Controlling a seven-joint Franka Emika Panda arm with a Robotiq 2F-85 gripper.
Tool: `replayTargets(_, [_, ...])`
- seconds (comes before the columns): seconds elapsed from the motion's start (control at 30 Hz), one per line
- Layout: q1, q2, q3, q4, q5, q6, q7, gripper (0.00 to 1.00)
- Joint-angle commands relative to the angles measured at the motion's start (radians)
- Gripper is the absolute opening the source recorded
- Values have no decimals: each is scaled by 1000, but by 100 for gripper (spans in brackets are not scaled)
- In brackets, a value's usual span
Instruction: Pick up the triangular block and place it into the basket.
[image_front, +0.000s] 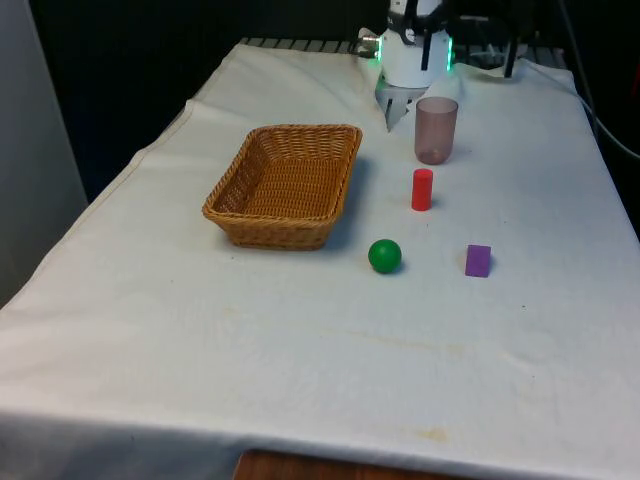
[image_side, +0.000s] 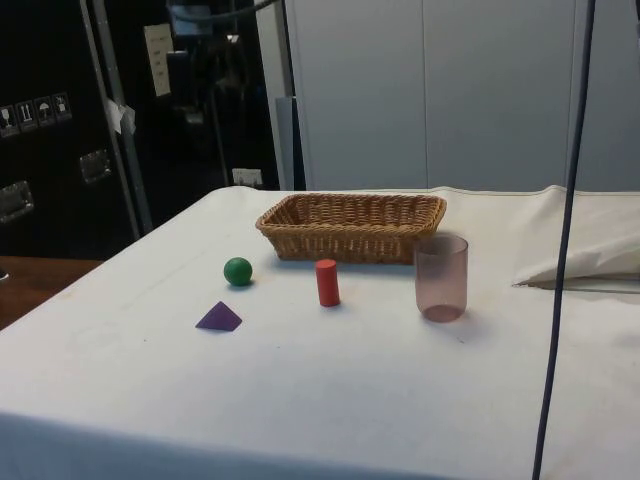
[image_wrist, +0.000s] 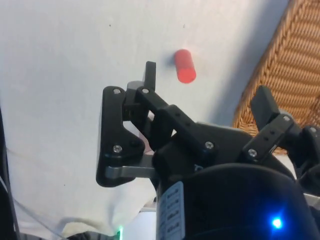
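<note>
four small things and a basket sit on the white cloth. the triangular block (image_front: 478, 260) is purple, smooth and matte; in the side view (image_side: 219, 317) it reads as a low wedge or pyramid lying flat on a broad face, its peak pointing up and its longer base edge running roughly along the near edge of the table in that view. in the front view it looks more like a short squarish lump, so its long axis there cannot be told. it lies near the front view's right, just beside the green ball (image_front: 384, 255) but apart from it, and well apart from the basket (image_front: 236, 199).

the basket is woven wicker, tan, rectangular with flared walls, and holds nothing visible. the red cylinder (image_front: 422, 189) stands upright, smooth-sided, between the ball and the translucent pinkish cup (image_front: 436, 129), which also stands upright with its mouth open upward. the ball is glossy and round.

the gripper (image_wrist: 206, 86) hangs above the cloth high up, nearer the front camera than the cup, with its black fingers (image_wrist: 150, 74) spread wide and nothing between them; the red cylinder and a corner of wicker show beyond them.
</note>
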Motion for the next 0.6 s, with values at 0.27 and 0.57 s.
replayTargets(0.27, [5,28,23,-21,-6,67,32,100])
replayTargets(0.57, [8,69,43,-32,-7,131,54,100])
